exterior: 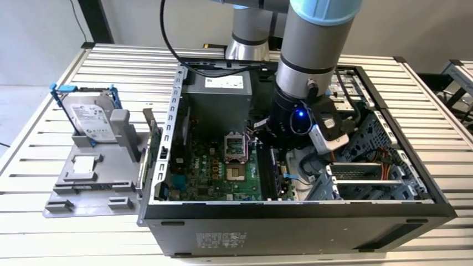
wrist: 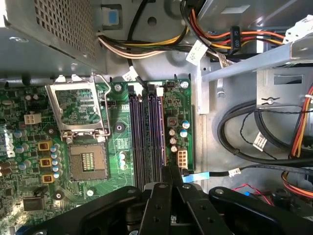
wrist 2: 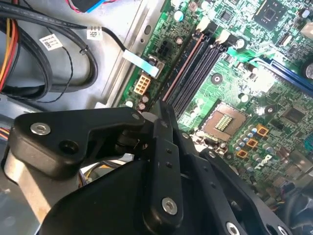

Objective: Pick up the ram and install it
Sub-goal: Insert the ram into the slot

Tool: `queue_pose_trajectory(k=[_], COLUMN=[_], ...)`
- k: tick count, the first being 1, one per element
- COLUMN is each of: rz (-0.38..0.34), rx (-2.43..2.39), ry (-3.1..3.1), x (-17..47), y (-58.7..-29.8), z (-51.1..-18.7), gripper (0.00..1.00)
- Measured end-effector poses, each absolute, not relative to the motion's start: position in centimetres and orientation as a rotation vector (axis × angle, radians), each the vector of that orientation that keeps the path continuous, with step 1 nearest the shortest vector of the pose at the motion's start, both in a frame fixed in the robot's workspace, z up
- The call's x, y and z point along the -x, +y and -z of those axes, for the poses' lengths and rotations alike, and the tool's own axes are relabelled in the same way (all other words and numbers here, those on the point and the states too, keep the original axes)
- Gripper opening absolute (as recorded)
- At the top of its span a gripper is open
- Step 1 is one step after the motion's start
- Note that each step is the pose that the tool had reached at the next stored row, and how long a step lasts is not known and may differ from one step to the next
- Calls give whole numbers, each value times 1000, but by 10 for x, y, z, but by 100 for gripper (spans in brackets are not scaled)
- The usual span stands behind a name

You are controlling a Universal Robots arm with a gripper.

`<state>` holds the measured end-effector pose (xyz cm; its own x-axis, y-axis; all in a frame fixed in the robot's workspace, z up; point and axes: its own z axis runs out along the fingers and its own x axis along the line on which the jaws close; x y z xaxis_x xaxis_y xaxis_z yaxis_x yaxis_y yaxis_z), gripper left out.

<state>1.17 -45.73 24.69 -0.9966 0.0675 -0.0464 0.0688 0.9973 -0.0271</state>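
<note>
our gripper (wrist: 168, 178) is closed and empty, just above the motherboard slots (wrist: 146, 137) inside the case (exterior: 296, 208). we judge the ram light, stiff, fragile: hold the long edges, off the contacts.

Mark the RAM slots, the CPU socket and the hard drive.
RAM slots (wrist: 146, 139): first wrist view, middle of the dark slot bank.
CPU socket (wrist: 88, 159): first wrist view, on the centre contact pad.
Hard drive (exterior: 92, 119): exterior view, on its silver top face.
</note>
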Motion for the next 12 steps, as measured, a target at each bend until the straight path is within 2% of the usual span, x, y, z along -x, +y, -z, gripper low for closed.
queue_pose_trajectory(k=[12], rz=[45], rx=[-106], ry=[3095], x=[-12], y=[-457], z=[-247], gripper=[0])
